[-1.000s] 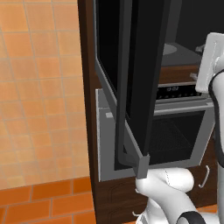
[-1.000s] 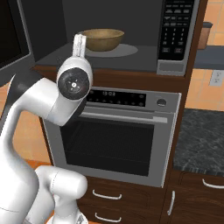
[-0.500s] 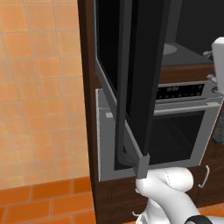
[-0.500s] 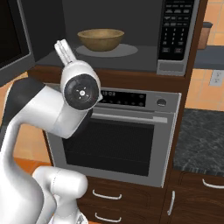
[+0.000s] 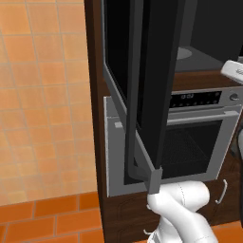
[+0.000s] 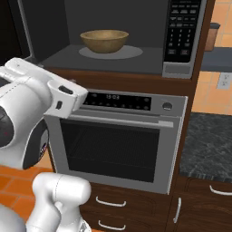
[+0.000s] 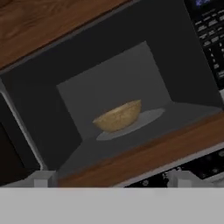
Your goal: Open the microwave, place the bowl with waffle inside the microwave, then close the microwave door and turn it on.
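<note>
The microwave [image 6: 136,27] stands open, its dark grey cavity [image 7: 109,83] facing me. The tan-brown bowl [image 6: 104,41] sits upright on the round turntable inside, and it appears again in the hand view [image 7: 118,116]. The waffle is hidden below the bowl's rim. The microwave door [image 5: 147,85] is swung out wide on its left hinge, edge-on in the left base view and at the left border [image 6: 11,27] in the right base view. My gripper [image 7: 111,179] is open and holds nothing, well back from the opening. The white hand [image 6: 68,95] hangs in front of the oven's top left corner.
The microwave keypad [image 6: 183,31] is right of the cavity. Below is the silver oven [image 6: 118,136] with display, knob and bar handle. A dark stone counter [image 6: 210,145] lies to the right, and an orange tiled wall [image 5: 42,95] to the left of the open door.
The arm has drawn back and dropped lower, away from the microwave opening. The bowl stays on the turntable, and the door has not moved.
</note>
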You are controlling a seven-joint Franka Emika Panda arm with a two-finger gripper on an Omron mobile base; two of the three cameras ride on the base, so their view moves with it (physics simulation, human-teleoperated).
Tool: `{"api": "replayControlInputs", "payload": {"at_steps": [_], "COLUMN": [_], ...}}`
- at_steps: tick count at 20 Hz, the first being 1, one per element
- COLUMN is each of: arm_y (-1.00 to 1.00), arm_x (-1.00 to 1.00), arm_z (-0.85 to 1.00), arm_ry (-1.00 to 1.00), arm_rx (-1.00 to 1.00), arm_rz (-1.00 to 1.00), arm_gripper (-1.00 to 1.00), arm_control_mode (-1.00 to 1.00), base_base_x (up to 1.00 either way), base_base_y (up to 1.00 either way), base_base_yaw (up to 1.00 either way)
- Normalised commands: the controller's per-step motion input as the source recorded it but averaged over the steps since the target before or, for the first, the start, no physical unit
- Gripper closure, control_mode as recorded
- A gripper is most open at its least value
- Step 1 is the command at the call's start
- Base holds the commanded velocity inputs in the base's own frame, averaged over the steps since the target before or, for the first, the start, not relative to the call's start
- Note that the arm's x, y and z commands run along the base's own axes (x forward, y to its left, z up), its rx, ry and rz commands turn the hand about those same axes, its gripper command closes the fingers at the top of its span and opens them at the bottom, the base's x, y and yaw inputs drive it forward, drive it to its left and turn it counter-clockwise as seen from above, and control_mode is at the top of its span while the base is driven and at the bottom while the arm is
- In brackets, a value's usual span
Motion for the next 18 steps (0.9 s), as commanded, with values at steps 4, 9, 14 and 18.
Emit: {"api": "replayControlInputs", "payload": {"at_steps": [4,9,14,18], "arm_y": [0.02,-0.04,-0.07,-0.13], "arm_x": [-0.39,0.0,-0.34,-0.93], "arm_z": [0.5,0.05,0.0,-0.03], "arm_ry": [-0.09,0.02,0.06,0.0], "arm_rx": [-0.4,-0.03,-0.11,-0.12], "arm_rz": [-0.12,-0.06,0.0,-0.02], "arm_gripper": [-1.0,-1.0,-1.0,-1.0], "arm_control_mode": [-1.0,-1.0,-1.0,-1.0], "base_base_x": [0.0,0.0,0.0,0.0], "base_base_y": [0.0,0.0,0.0,0.0], "base_base_yaw": [0.0,0.0,0.0,0.0]}}
